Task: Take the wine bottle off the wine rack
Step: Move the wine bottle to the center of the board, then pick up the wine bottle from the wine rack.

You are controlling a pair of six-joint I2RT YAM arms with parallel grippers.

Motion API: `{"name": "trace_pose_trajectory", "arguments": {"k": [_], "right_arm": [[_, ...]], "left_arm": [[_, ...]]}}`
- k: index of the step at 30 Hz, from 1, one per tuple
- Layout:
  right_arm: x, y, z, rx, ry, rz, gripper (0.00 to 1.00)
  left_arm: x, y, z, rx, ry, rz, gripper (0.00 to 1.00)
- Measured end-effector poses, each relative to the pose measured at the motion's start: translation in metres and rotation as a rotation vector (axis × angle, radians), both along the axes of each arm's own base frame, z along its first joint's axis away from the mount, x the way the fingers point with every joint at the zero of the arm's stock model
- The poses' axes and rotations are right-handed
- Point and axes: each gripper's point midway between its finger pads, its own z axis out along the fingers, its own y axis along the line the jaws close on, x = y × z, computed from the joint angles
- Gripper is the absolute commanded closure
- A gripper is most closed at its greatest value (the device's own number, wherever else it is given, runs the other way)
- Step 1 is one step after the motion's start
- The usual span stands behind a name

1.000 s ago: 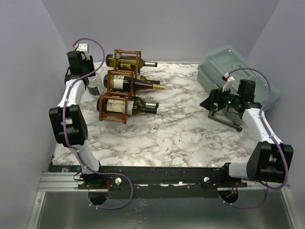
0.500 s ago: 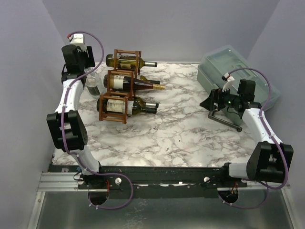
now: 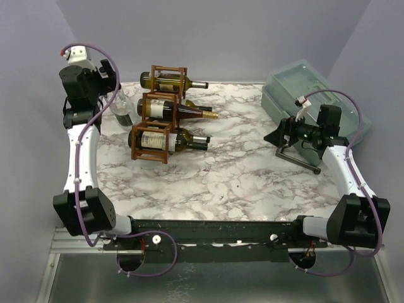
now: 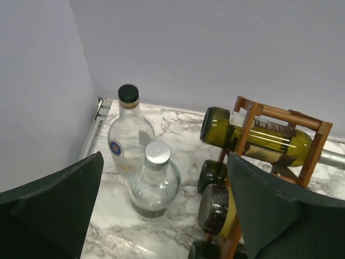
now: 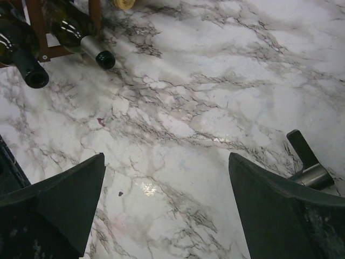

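The reddish-brown wine rack (image 3: pixel 151 150) stands at the back left of the marble table with at least five wine bottles lying in it, some side by side. My left gripper (image 3: pixel 106 82) hangs open, high above the back left corner and left of the rack. In its wrist view nothing lies between the fingers (image 4: pixel 54 205). Below them stand two clear bottles (image 4: pixel 155 181), and the wine rack (image 4: pixel 253 116) with a green wine bottle (image 4: pixel 253 135) is at the right. My right gripper (image 3: pixel 281 132) is open over bare marble at the right.
Two upright clear glass bottles (image 3: pixel 120 113) stand just left of the rack, near the left wall. A grey lidded bin (image 3: pixel 309 95) sits at the back right. A black metal stand (image 3: pixel 297 158) lies under the right arm, its foot (image 5: pixel 307 167) showing in the right wrist view.
My left gripper has opened wide and risen up and back towards the left corner, away from the clear bottles. The right arm has moved slightly.
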Motion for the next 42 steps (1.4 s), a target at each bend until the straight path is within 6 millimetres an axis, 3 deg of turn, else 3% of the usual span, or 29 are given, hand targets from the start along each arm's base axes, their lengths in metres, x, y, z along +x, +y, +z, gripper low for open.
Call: {"name": "trace_pose_trajectory", "arguments": {"k": [3, 11, 16, 23, 33, 39, 42], "right_arm": [[-0.005, 0.005, 0.008, 0.015, -0.027, 0.033, 0.00], [-0.022, 0.018, 0.027, 0.052, -0.105, 0.142, 0.00], [-0.032, 0.025, 0.030, 0.063, -0.142, 0.202, 0.00], [-0.043, 0.030, 0.029, 0.050, -0.212, 0.288, 0.00], [-0.064, 0.036, 0.031, -0.014, -0.338, 0.468, 0.00], [-0.064, 0.040, 0.037, -0.095, -0.458, 0.613, 0.00], [-0.067, 0.056, 0.030, -0.125, -0.494, 0.725, 0.00]], "left_arm": [[-0.025, -0.001, -0.006, -0.093, 0.007, 0.010, 0.01], [-0.086, -0.025, -0.058, -0.316, 0.090, -0.001, 0.01], [-0.119, -0.038, -0.076, -0.367, 0.103, -0.016, 0.01], [-0.164, -0.050, -0.074, -0.353, 0.033, -0.022, 0.01], [-0.210, -0.065, -0.072, -0.323, -0.034, -0.051, 0.01], [-0.226, -0.081, -0.078, -0.329, -0.038, -0.120, 0.01], [-0.231, -0.086, -0.087, -0.340, -0.016, -0.140, 0.01]]}}
